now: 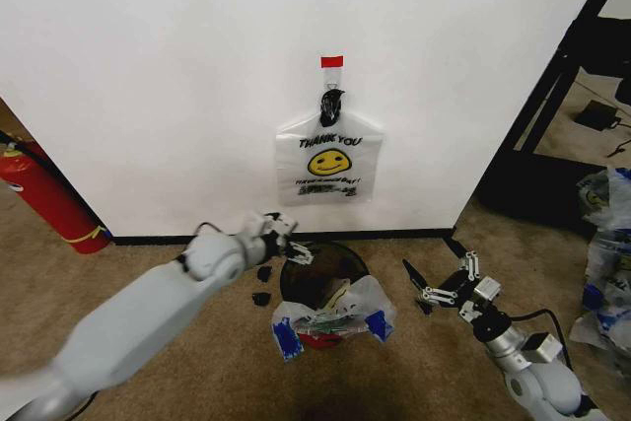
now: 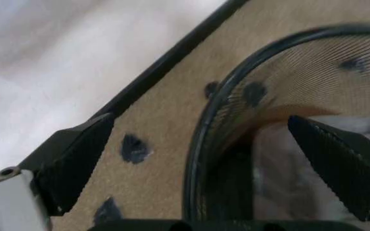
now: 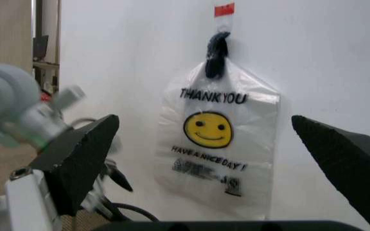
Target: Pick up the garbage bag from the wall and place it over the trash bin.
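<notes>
The garbage bag (image 1: 327, 160) (image 3: 220, 139) hangs flat on the white wall (image 1: 177, 76) from a small hook under a red tape strip (image 1: 332, 62), its yellow smiley and "THANK YOU" facing me. Below it on the carpet stands the round black trash bin (image 1: 330, 261). My left gripper (image 1: 287, 245) (image 2: 204, 168) is open at the bin's left rim (image 2: 236, 91), one finger outside and one over the inside. To the right of the bin, low over the carpet, my right gripper (image 1: 441, 287) (image 3: 214, 192) is open and faces the hanging bag from a distance.
A crumpled white plastic bag (image 1: 335, 320) with blue and red print lies over the bin's near side. A red fire extinguisher (image 1: 44, 194) leans at the left. A black frame (image 1: 552, 96) and more bags (image 1: 606, 244) stand at the right. Dark spots (image 1: 262, 285) mark the carpet.
</notes>
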Robot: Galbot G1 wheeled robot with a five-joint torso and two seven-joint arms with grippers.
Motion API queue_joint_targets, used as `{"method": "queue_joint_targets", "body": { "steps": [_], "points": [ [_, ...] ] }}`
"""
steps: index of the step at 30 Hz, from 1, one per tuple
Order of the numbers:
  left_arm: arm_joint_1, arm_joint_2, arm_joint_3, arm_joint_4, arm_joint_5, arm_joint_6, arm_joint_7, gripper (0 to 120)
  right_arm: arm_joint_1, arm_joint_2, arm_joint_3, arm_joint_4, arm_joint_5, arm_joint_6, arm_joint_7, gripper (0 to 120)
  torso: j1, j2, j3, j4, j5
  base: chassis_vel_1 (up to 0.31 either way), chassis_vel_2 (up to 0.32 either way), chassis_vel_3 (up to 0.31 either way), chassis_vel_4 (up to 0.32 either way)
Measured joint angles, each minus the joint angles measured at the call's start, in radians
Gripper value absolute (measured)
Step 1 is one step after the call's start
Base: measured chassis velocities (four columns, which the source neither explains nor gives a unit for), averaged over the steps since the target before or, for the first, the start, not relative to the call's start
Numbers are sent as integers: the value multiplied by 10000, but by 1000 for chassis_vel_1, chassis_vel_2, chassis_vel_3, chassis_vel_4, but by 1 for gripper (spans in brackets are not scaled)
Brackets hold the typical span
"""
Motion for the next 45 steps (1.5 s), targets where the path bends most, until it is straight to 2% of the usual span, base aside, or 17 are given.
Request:
{"method": "queue_joint_targets", "body": {
  "steps": [1,5,10,19,23,26,29,35,36,40,45],
  "points": [
    [0,0,0,0,0,0,0,101,0,0,0,0,0,0,0,100,0,0,0,0,0,0,0,0,0],
    [-927,-739,803,1074,81,536,-274,100,-405,90,241,476,-124,88,42,100,0,0,-1,2,4,0,0,0,0],
    [-1271,-912,929,1270,130,1061,-123,100,-406,83,246,488,-182,133,45,100,-1,0,-2,3,3,0,0,0,0],
    [-1293,-933,1023,1484,221,1066,32,95,-368,91,229,447,-272,183,39,100,-2,0,-2,3,2,0,0,0,0],
    [-1221,-905,1105,1554,-12,1037,108,86,-328,53,226,443,-323,200,34,100,-2,1,-2,4,2,0,0,0,0],
    [-1185,-902,1132,1610,-273,1012,82,71,-332,11,236,403,-325,242,30,100,-2,2,-2,1,2,0,0,0,0],
    [-1196,-903,1173,1661,-312,1006,80,67,-337,-4,236,391,-325,264,27,100,-2,2,-2,2,3,0,0,0,0],
    [-1223,-1005,1276,1778,-450,990,-126,41,-319,-29,236,291,-324,329,14,100,-1,2,-2,2,3,0,0,0,0],
    [-1223,-1005,1276,1778,-450,990,-126,41,-319,-29,236,291,-324,329,14,100,-1,2,-2,2,3,0,0,0,0],
    [-1109,-1045,1314,1685,-1047,978,-788,22,-256,-27,193,176,-323,397,-13,100,-2,2,-2,1,4,0,0,0,0],
    [-975,-712,1293,1281,-1809,977,-1405,11,-153,-61,193,184,-493,445,-24,100,-2,2,-2,5,3,0,0,0,0]
  ]
}}
